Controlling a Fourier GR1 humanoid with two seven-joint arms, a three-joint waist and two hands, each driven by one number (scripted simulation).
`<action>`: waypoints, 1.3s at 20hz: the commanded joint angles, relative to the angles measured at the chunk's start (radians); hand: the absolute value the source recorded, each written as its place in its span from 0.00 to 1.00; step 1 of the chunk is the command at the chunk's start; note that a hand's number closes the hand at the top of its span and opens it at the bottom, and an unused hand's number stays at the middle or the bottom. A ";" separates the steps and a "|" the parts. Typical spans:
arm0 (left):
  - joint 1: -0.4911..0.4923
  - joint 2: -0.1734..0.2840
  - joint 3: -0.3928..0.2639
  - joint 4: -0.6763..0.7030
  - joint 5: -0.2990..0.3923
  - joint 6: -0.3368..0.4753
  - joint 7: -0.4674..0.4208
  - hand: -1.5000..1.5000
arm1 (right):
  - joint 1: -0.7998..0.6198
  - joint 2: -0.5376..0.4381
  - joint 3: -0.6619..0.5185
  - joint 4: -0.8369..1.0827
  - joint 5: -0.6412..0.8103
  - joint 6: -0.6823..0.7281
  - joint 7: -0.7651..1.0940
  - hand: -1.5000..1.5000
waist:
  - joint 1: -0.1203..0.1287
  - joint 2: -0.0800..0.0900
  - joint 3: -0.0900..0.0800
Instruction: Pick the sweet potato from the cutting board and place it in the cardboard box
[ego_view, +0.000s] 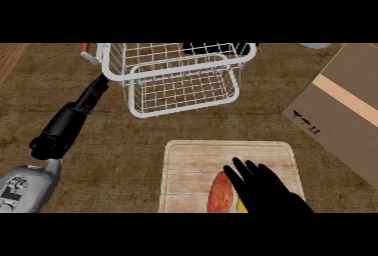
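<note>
The sweet potato (219, 194), orange-red and elongated, lies on the pale wooden cutting board (192, 165) at the lower middle. My right hand (267, 192) comes in from the lower edge just right of it, fingers straight and spread over the board, open. It touches or overlaps the potato's right side and holds nothing. The cardboard box (347, 107) with a tan tape strip lies at the right edge, tilted. My left hand (68, 122) stretches along the left side, fingers pointing up toward the wire basket, open and holding nothing.
A white wire basket (181, 75) stands at the back, above the board. A small yellow patch (241, 205) shows between the potato and my right hand. An orange object (87, 50) peeks out behind the basket's left corner. The counter is brown wood.
</note>
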 joint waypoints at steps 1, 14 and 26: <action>0.038 0.001 0.006 -0.025 -0.004 -0.006 -0.017 0.50 | -0.033 0.118 0.091 0.010 0.041 0.084 0.283 0.00 | -0.007 -0.003 0.002; 0.046 -0.019 0.015 -0.015 -0.044 0.004 -0.029 0.50 | -0.102 0.298 0.071 0.282 0.141 0.151 0.260 0.00 | -0.008 0.001 0.003; 0.020 -0.061 0.027 -0.010 -0.051 -0.005 0.000 0.50 | 0.028 0.331 0.065 0.318 0.271 0.186 0.182 0.00 | -0.023 0.002 0.005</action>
